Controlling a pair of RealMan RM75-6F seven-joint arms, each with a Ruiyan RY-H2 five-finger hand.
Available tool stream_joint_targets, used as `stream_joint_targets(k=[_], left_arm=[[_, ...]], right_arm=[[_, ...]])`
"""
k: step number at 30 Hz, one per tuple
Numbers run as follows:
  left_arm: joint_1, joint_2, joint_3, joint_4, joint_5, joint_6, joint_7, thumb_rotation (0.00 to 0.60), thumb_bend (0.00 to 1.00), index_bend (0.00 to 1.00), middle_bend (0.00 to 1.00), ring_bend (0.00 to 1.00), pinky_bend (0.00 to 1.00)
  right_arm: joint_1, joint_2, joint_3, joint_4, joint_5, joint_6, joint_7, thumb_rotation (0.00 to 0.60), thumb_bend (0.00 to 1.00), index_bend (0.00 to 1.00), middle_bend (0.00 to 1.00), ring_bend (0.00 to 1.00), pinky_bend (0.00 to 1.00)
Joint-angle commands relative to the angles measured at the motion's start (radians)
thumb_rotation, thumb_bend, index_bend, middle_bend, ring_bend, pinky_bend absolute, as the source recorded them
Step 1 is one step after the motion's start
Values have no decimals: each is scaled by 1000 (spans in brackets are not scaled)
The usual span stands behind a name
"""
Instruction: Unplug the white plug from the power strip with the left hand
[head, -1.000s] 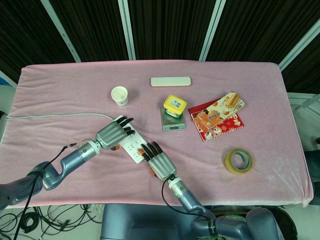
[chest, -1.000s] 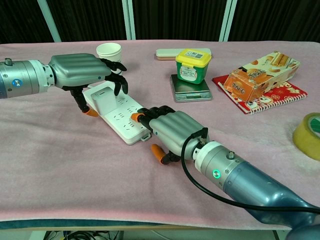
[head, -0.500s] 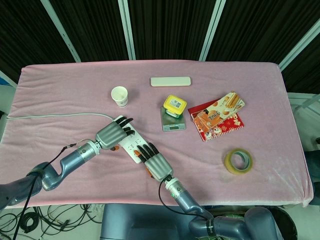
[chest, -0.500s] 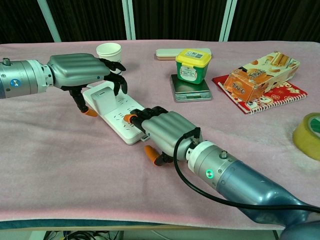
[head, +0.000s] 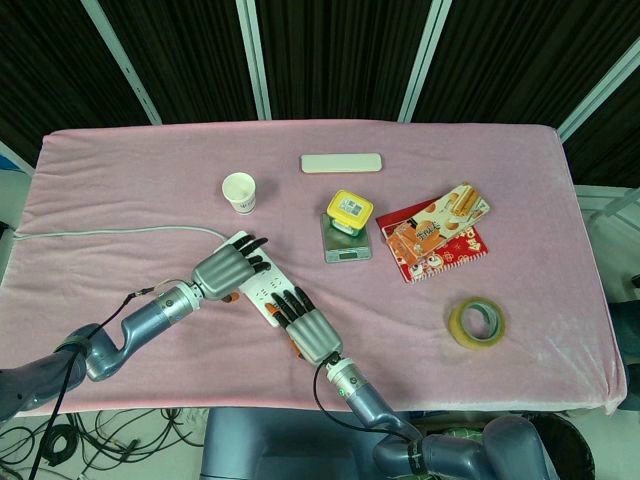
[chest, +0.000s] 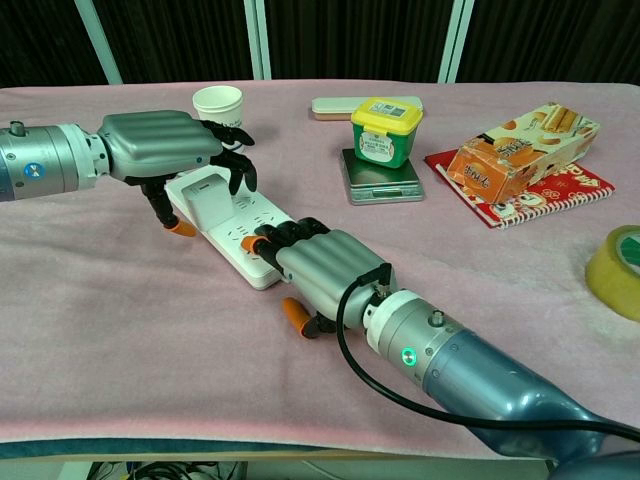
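Note:
A white power strip (chest: 235, 236) lies slantwise on the pink cloth, and a white plug (chest: 207, 198) stands in its far end. My left hand (chest: 160, 146) arches over the plug, its fingers curled down past the plug's far side and its thumb beside the strip's left edge; a gap shows between palm and plug. My right hand (chest: 322, 270) rests its fingers on the strip's near end. In the head view the left hand (head: 228, 268) hides the plug, and the right hand (head: 308, 328) lies on the strip (head: 262, 286). The strip's grey cable (head: 110, 231) runs off left.
A paper cup (head: 239, 190) stands behind the strip. A small scale (head: 347, 242) carrying a yellow-lidded jar (head: 351, 208), a snack box (head: 430, 228) on a red packet and a tape roll (head: 477, 322) lie to the right. A flat white case (head: 341, 162) lies at the back.
My right hand has slid left and slightly back, bringing its fingers onto the strip's near end. The left hand has stayed over the plug.

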Motion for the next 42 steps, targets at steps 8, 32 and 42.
stream_joint_targets(k=[8, 32, 42], left_arm=[[1, 1, 8, 9, 3, -8, 7, 600, 151, 286, 350, 8, 126], [2, -58, 12, 95, 22, 28, -7, 600, 196, 357, 408, 30, 155], [4, -78, 20, 128, 33, 44, -28, 600, 205, 374, 426, 42, 170]], right_arm=[[1, -10, -2, 24, 1, -6, 6, 600, 565, 0, 0, 30, 16], [-1, -26, -6, 65, -4, -10, 37, 600, 564, 0, 0, 31, 16], [-4, -23, -7, 67, -5, -11, 40, 600, 564, 0, 0, 30, 16]])
